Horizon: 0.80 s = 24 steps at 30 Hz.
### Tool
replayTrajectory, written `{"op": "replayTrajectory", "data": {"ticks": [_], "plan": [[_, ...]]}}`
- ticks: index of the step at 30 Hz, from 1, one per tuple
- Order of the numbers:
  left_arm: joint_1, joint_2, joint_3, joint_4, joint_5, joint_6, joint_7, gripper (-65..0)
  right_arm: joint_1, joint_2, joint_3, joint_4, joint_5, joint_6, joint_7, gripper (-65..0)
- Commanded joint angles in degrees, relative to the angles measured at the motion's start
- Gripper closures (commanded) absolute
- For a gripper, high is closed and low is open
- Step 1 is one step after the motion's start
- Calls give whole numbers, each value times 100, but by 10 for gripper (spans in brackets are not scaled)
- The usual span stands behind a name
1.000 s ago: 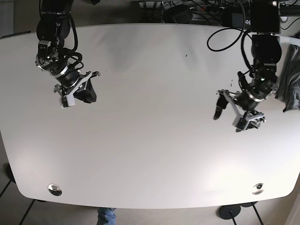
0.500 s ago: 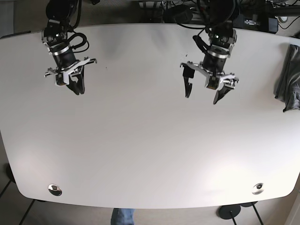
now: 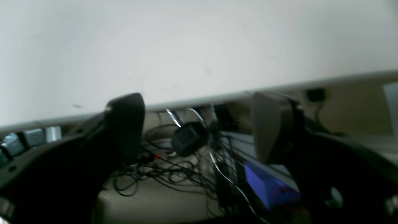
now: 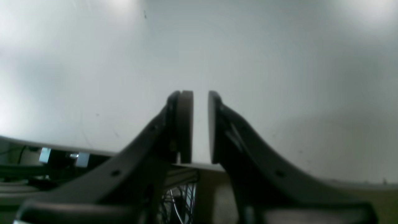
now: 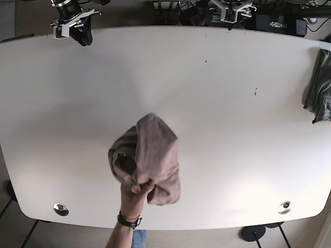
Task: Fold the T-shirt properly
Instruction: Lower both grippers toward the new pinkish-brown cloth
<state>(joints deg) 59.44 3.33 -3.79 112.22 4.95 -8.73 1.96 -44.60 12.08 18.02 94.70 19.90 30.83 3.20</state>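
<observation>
My left pincer (image 5: 231,10) hangs spread wide over the far edge of the white worktop (image 5: 232,103), its fingers (image 3: 124,124) framing only the tangle of cables (image 3: 186,161) beyond the rim. My right pincer (image 5: 72,28), parked at the opposite far corner, has its pads (image 4: 183,124) drawn nearly together with a slim gap showing between them, pinching nothing. Well apart from both, near the front edge, a person's hand (image 5: 135,192) holds the pinkish-brown T-shirt (image 5: 150,157) up in a bunched lump over the worktop; it is not yet laid flat. A dark grey cloth (image 5: 318,93) drapes over the side edge nearer my left arm. The step in hand, as I judge it, is waiting for the garment to be released. To do the fold well I would stay clear until the hand withdraws, then find collar, hem and sleeves before reaching, and spread the shirt smooth with both pincers at opposite edges, since folding a crumpled heap would lock the wrinkles in.
</observation>
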Motion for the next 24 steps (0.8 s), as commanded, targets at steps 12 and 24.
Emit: {"op": "replayTrajectory", "data": {"ticks": [12,24], "plan": [[-2370,-12,313,-150,-7,-10,1040,-547,1994,124,-796,91,98,-28,-984,-417],[-4173,23,858,-1363,-25,-2,1189,-543,3365,133,-1552,91,98,-10,-1995,-485]]}}
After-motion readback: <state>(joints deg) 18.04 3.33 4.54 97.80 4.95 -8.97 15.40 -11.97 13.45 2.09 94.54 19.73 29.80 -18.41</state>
